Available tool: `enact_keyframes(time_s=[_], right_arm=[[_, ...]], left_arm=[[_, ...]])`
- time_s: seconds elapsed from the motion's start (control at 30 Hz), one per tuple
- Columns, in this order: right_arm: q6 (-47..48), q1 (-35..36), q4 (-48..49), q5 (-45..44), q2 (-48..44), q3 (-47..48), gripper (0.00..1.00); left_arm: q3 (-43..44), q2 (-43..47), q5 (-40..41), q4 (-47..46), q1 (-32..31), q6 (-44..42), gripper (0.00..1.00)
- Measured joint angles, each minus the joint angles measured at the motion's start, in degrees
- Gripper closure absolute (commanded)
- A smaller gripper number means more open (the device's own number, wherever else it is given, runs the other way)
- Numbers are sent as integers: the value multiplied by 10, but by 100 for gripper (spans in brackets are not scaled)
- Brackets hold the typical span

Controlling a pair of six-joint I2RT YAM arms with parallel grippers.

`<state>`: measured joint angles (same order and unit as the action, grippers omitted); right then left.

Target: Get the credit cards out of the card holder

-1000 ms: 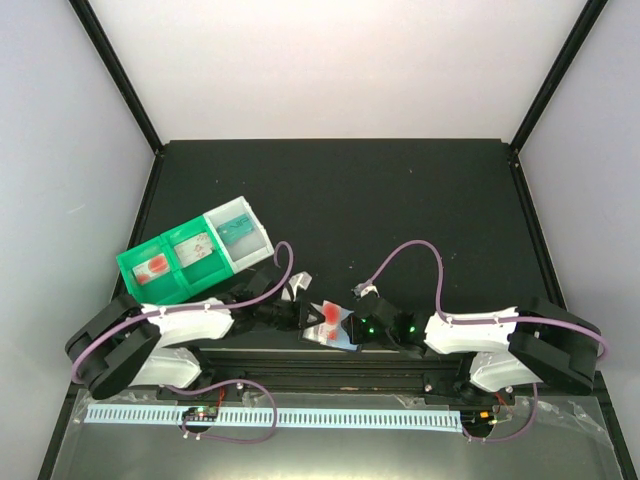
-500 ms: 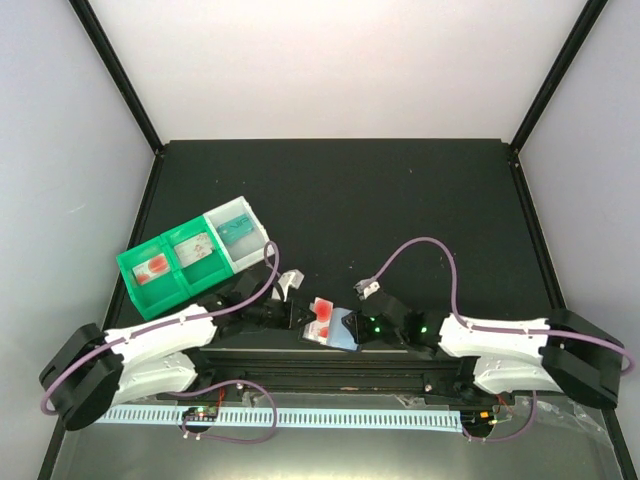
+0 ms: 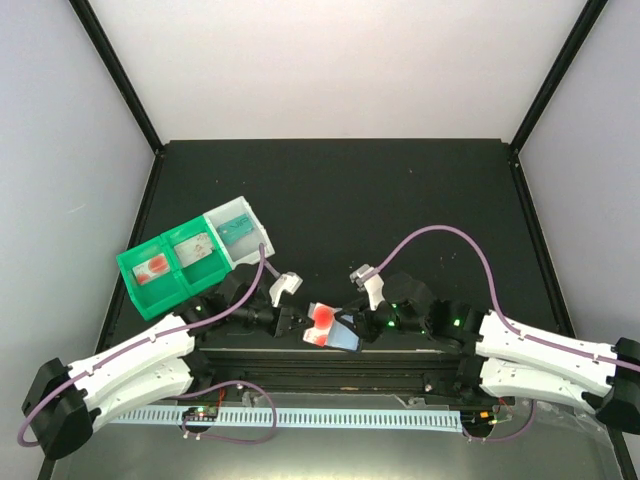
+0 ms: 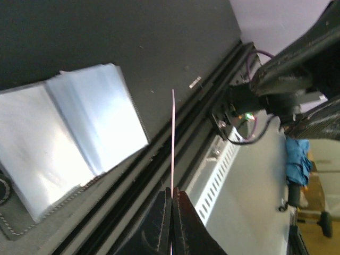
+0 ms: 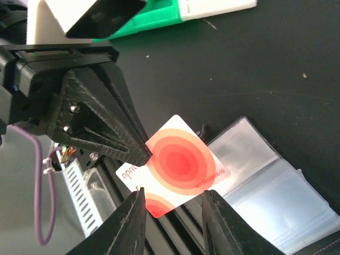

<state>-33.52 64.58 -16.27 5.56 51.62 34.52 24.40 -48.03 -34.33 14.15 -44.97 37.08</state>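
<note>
Your left claw (image 3: 299,323) is pinched shut on a red-and-white card (image 3: 322,320) that's out of the card holder (image 3: 348,340). The holder lies open at the middle of the table's near edge. Your right claw (image 5: 172,191) is spread wide beside the card, gripping nothing. I'd say that card needs dropping off, and the sleeves look empty, though I can't be sure.

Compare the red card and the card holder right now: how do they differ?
The card is out, pinched by the left gripper, its jaws shut; the card holder lies open flat on the table. The card is opaque with red circles; the card holder is clear and pale inside. Both are near the table's near edge.
</note>
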Motion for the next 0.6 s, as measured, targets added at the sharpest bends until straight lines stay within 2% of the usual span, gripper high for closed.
enact_keyframes(time_s=[0.23,0.47,0.6], right_arm=[[44,-1,-69,63,-12,44,63],[61,-9,-93,108,0,64,60],[63,-19,-95,132,17,64,62]], left_arm=[[0,7,-83,1,0,-26,98],[-12,23,-153,-48,-1,-22,99],[-20,42,-181,-66,-2,-19,98]])
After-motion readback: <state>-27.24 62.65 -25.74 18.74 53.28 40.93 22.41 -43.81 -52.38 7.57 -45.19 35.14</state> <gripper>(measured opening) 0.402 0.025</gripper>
